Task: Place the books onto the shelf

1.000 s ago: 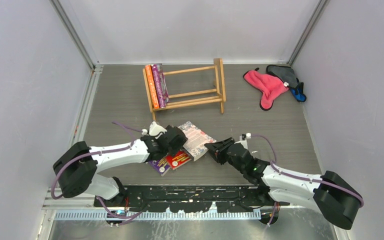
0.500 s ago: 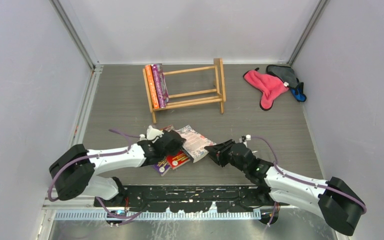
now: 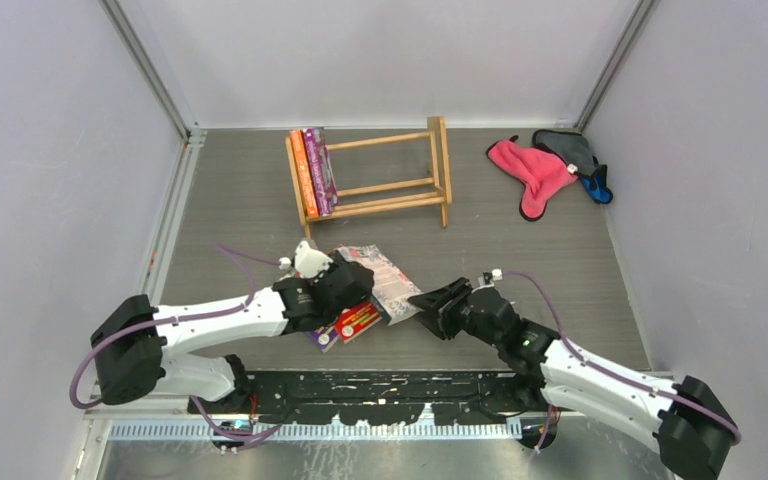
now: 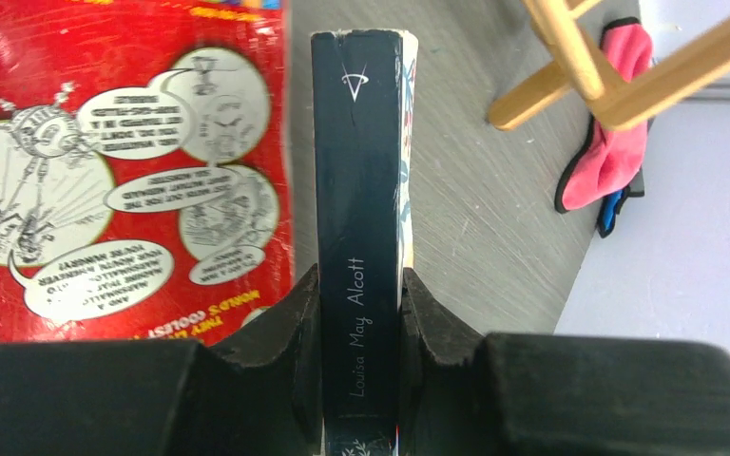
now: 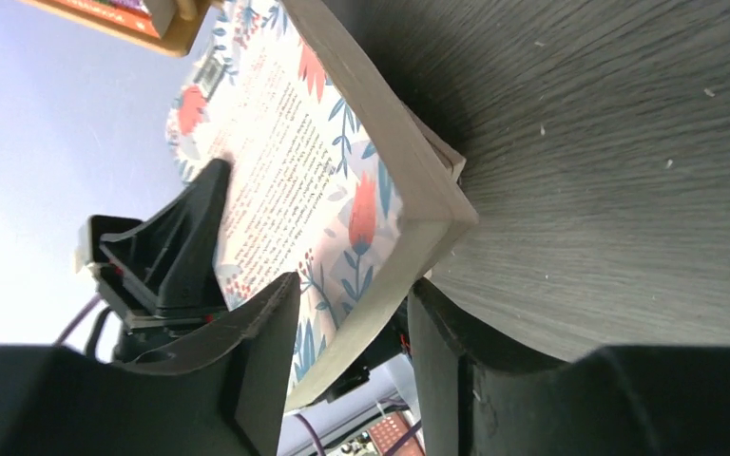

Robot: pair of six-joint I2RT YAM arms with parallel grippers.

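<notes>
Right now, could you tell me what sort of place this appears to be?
Probably a robot test cell: plain white walls around a grey table, two arms bolted at its edge, a wooden shelf with books.

glossy paper red book [image 4: 124, 161], bare wood shelf [image 3: 440, 165], matt grained table [image 3: 520, 260].

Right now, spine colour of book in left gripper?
The book has a dark navy spine, white lettering; left wrist view.

Books [image 3: 394, 283]: five. Shelf [image 3: 438, 160]: one. Cloths: two – pink cloth [image 3: 532, 170], grey cloth [image 3: 568, 148]. Arms: two – left arm [image 3: 220, 318], right arm [image 3: 590, 370].
</notes>
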